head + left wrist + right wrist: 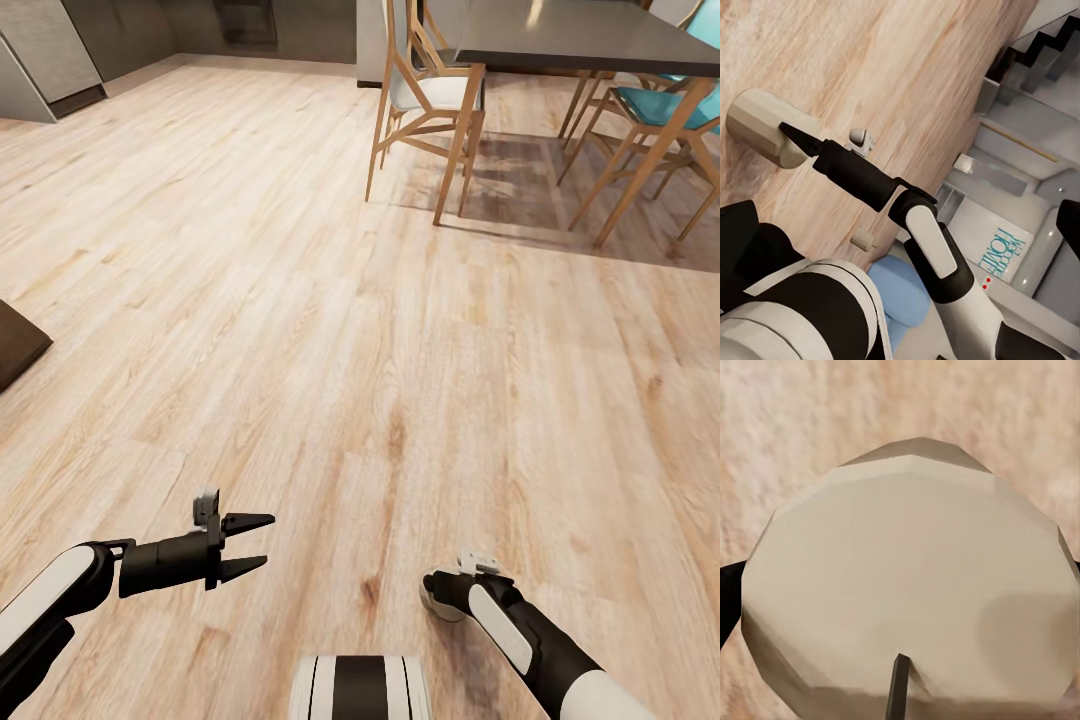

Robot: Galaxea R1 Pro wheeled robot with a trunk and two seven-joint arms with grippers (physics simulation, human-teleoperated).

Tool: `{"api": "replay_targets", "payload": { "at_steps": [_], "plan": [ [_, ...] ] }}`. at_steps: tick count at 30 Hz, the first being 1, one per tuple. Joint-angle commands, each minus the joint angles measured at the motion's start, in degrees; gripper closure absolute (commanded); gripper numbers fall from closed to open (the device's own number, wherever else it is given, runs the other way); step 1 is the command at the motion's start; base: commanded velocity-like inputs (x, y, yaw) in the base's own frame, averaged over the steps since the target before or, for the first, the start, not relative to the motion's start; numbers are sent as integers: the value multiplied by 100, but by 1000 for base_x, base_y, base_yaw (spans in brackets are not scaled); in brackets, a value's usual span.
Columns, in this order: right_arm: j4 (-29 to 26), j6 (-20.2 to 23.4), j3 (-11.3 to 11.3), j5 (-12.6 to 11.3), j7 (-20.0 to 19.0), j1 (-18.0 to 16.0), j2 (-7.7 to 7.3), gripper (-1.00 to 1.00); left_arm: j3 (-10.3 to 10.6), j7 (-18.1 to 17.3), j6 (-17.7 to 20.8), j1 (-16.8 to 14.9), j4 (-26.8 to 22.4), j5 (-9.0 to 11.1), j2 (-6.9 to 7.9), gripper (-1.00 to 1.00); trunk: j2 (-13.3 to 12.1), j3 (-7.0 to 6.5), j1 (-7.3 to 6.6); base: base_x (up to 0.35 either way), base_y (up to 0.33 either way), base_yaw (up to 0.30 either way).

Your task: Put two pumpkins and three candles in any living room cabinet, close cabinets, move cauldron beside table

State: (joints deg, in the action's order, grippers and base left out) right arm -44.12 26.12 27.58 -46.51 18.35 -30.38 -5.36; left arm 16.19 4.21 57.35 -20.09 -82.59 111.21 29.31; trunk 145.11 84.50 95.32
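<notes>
Right gripper (791, 139) closed on a candle (911, 592), a cream-beige faceted cylinder; in the left wrist view one dark finger (799, 139) lies across the candle's (765, 133) side, and in the right wrist view the candle's flat end sits right up against the camera with a dark fingertip (898, 686) over its near edge. In the head view the right arm (530, 635) reaches in from the near right, wrist bent down toward the floor (330, 330), the candle partly hidden beneath it. Left gripper (258, 545) at near left, pointing right, its two black fingers spread apart with nothing between them. Robot's own striped trunk (360, 688) at the near edge between the arms. Light wood plank floor all round. Far right: a dark-topped dining table (580, 35) on pale wooden legs, a wooden chair with a white seat (425, 95) at its left end, chairs with teal seats (655, 105) further right. Far left: grey cabinetry (50, 50) along the wall. A dark brown corner (15, 345) of something pokes in at the left edge, mid-distance; cannot tell what it is. Left wrist view also catches a pale staircase (1035, 67) and a blue rounded object (900, 296) past the arm.
</notes>
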Motion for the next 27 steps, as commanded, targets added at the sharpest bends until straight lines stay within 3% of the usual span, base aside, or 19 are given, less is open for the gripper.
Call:
{"api": "replay_targets", "payload": {
  "at_steps": [1, 3, 27],
  "plan": [
    [-9, 7, 32, -58, 64, -3, -9, 100, 7, 44, 4, -4, -3, 58, 4, -100, 2, 4, -1, 0, 0, 0],
    [-9, 7, 30, -59, 64, -3, -9, 100, 7, 44, 4, -4, -3, 55, 4, -100, 2, 4, -1, 0, 0, 0],
    [-23, 13, 26, -55, 56, -8, -17, 100, 7, 44, 4, -4, 5, 27, -2, -100, -30, -528, -63, 0, 0, 0]
  ]
}}
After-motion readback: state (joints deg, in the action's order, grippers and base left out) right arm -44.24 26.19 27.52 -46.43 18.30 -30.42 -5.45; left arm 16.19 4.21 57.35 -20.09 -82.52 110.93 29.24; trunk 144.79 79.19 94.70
